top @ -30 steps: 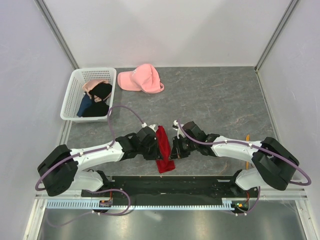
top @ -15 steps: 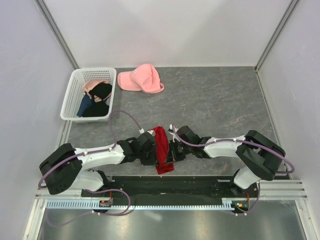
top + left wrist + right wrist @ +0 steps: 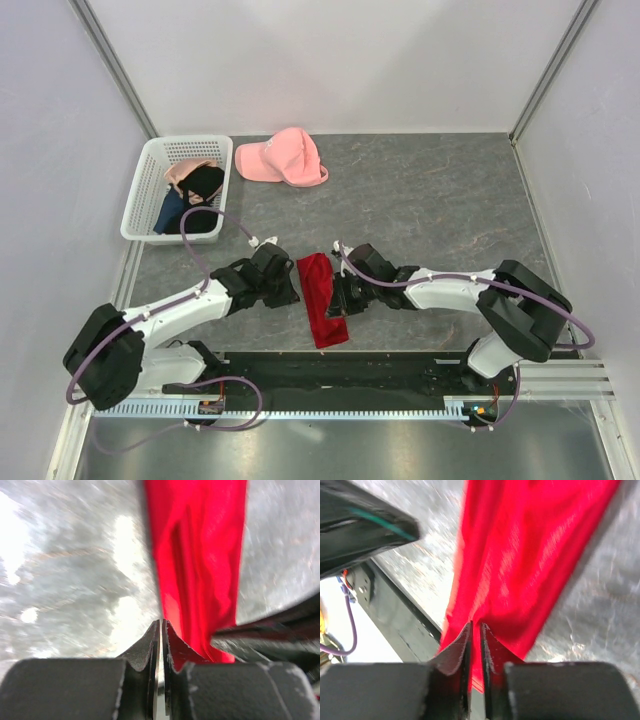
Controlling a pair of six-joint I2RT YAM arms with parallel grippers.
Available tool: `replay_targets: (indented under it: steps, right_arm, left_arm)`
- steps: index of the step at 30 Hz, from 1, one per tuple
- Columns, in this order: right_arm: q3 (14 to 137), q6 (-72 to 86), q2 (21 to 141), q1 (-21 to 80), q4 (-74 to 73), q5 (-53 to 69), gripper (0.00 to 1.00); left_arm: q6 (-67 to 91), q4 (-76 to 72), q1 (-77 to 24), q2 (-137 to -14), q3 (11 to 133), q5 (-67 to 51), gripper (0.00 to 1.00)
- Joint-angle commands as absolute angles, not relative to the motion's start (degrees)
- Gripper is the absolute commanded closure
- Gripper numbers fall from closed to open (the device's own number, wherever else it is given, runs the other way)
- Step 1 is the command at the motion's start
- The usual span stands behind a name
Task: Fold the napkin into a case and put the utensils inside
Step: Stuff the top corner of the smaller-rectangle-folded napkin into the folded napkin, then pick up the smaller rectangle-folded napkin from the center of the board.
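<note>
The red napkin point(image 3: 320, 298) lies on the grey table as a narrow, long folded strip, its near end at the black rail. My left gripper point(image 3: 292, 292) sits just left of the strip, apart from it. In the left wrist view its jaws point(image 3: 161, 622) stand almost together with nothing between them, and the napkin point(image 3: 200, 555) runs past on their right. My right gripper point(image 3: 338, 303) is at the strip's right edge. In the right wrist view point(image 3: 475, 625) it is shut above the napkin, with red cloth beneath. The utensils are hidden.
A white basket point(image 3: 140, 200) with black, blue and pale garments stands at the far left. A pink cap point(image 3: 285, 160) lies beside it at the back. The black base rail point(image 3: 330, 370) runs along the near edge, just past the napkin's end.
My left gripper has let go of the napkin and drawn back to the left. The strip now lies flat and a little further left at its far end. The right gripper stays at its edge.
</note>
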State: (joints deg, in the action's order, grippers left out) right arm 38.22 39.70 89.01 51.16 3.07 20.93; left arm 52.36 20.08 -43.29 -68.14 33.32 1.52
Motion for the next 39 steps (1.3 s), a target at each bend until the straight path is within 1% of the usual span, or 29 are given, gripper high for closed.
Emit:
replay_targets:
  steps: [1, 3, 5, 6, 9, 12, 21, 27, 33, 39]
  right_arm:
    - [44.2, 35.9, 89.0, 50.9, -0.3, 17.1, 0.80]
    - [47.2, 35.1, 91.0, 50.6, -2.9, 16.4, 0.74]
    - [51.0, 32.8, 93.0, 50.6, -5.2, 14.2, 0.71]
    - [55.1, 30.6, 95.3, 50.7, -7.6, 12.3, 0.65]
    - [60.5, 28.5, 99.4, 50.7, -11.7, 9.8, 0.59]
    - [62.9, 28.5, 101.9, 50.7, -13.1, 9.0, 0.55]
    - [65.8, 28.7, 104.7, 51.3, -14.0, 6.8, 0.51]
    - [67.6, 28.9, 105.8, 52.6, -15.3, 5.0, 0.51]
    - [69.5, 29.5, 108.5, 53.7, -16.4, 3.2, 0.51]
    - [72.9, 29.6, 111.6, 56.8, -18.6, -2.1, 0.50]
  left_arm:
    - [48.1, 19.0, -41.1, -71.3, 35.8, 2.7, 0.90]
    - [47.9, 18.4, -41.0, -72.9, 36.0, 2.4, 0.92]
    - [48.0, 17.4, -41.0, -74.9, 35.9, 1.9, 0.93]
    - [48.9, 16.7, -41.1, -74.2, 35.0, 1.8, 0.94]
    - [50.4, 17.6, -41.0, -69.5, 33.1, 4.2, 0.93]
    - [51.2, 21.7, -40.4, -64.4, 32.8, 7.5, 0.93]
    - [52.3, 30.3, -37.6, -48.6, 32.3, 12.7, 0.92]
    - [52.2, 33.4, -37.3, -44.7, 34.5, 13.6, 0.92]
    - [51.3, 34.0, -37.2, -44.0, 36.5, 13.2, 0.92]
    - [51.0, 34.2, -37.2, -42.5, 37.0, 13.0, 0.92]
